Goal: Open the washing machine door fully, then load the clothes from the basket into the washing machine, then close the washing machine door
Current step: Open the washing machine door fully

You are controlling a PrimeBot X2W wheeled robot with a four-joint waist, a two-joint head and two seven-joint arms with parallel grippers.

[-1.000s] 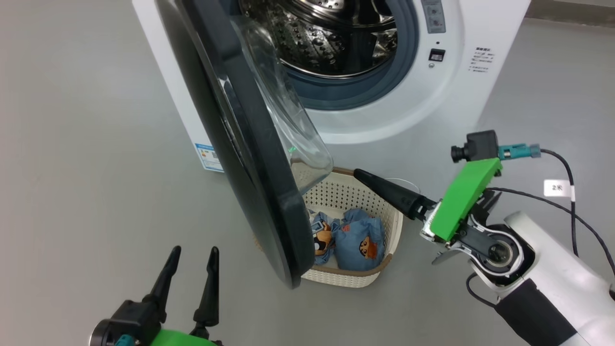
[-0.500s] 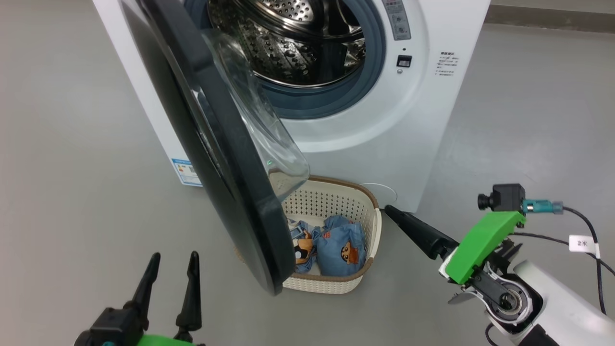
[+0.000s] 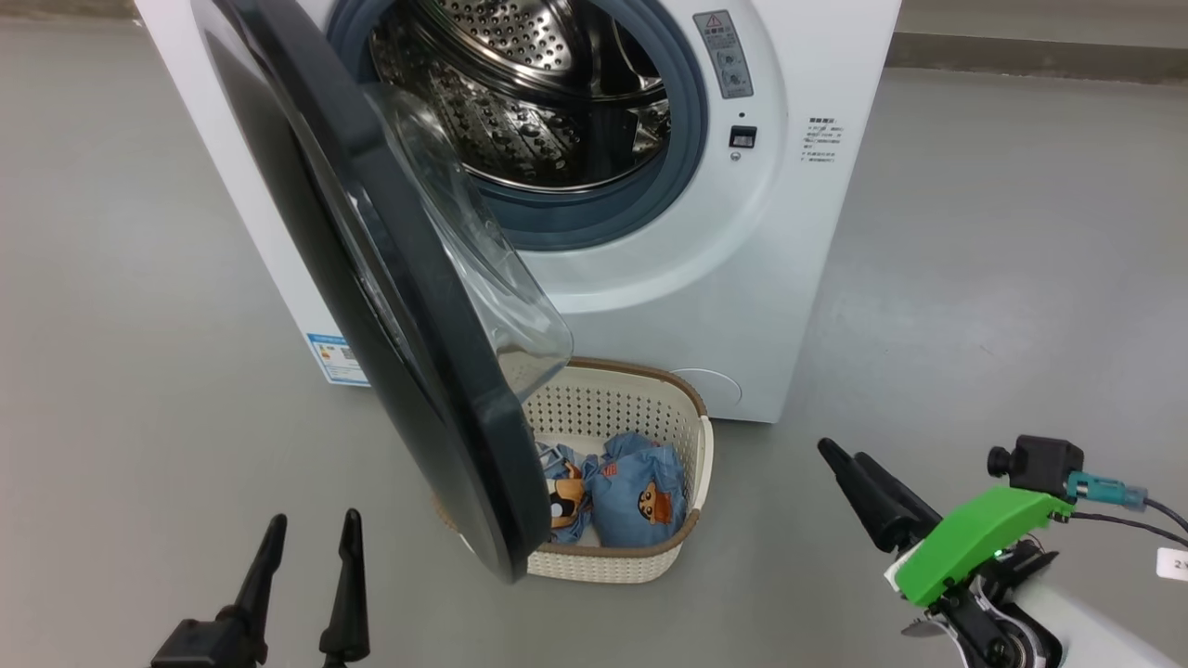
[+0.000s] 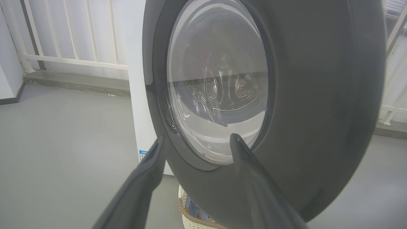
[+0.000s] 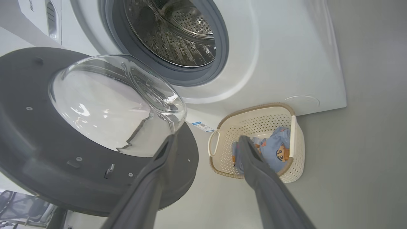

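The washing machine [image 3: 817, 232] is white, with its steel drum [image 3: 548, 102] exposed. The washing machine door [image 3: 390, 306] stands partly open, its black rim hanging over the basket [image 3: 701, 455] on the floor. Light-blue printed clothes [image 3: 640, 496] lie in the basket. My left gripper [image 3: 314, 520] is open and empty, low and left of the door's lower edge. It faces the door's outer side [image 4: 318, 95]. My right gripper [image 3: 840, 452] is open and empty, to the right of the basket and apart from it. Its wrist view shows the basket [image 5: 254, 117], clothes [image 5: 276, 149] and door [image 5: 31, 143].
Grey floor [image 3: 1002, 278] spreads on both sides of the machine. A white railing [image 4: 73, 60] and a low kerb run behind it. A blue label sticker [image 3: 334, 357] sits on the machine's lower left corner. The door's glass bowl [image 5: 111, 105] bulges toward the drum.
The head camera has shifted, showing more of the machine. My right gripper has drawn back from over the basket to its right side. The door, basket and clothes stay put.
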